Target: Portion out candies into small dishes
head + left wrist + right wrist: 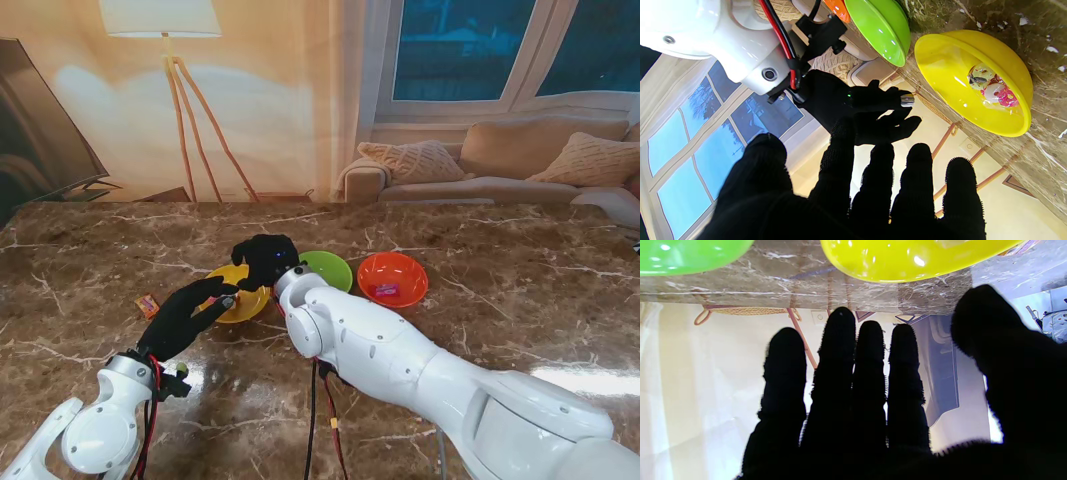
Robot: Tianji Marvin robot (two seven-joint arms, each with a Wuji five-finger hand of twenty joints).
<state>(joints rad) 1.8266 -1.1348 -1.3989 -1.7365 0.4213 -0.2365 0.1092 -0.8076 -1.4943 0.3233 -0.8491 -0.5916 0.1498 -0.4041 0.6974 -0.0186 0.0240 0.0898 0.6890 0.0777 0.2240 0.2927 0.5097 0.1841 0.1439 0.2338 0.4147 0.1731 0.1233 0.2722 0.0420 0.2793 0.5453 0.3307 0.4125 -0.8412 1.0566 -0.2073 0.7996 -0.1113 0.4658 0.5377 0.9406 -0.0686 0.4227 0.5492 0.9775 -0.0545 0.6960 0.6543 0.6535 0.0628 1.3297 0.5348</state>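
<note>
Three small dishes stand in a row on the marble table: yellow (pixel 243 308), green (pixel 330 270) and orange (pixel 392 276). The yellow dish (pixel 950 66) holds a few wrapped candies (pixel 993 91), clear and pink. One pink candy (pixel 387 291) lies in the orange dish. My right hand (pixel 265 258) hovers over the yellow dish's far rim, with its fingers (pixel 840 350) straight, apart and empty. My left hand (pixel 190 315) reaches toward the yellow dish's near-left rim, its fingers (pixel 920 173) spread and holding nothing. The right hand (pixel 867 103) also shows in the left wrist view.
A loose orange-wrapped candy (pixel 147 305) lies on the table to the left of my left hand. Cables (pixel 315 420) hang under my right arm, which crosses the table's middle. A sofa and a floor lamp stand beyond the far edge.
</note>
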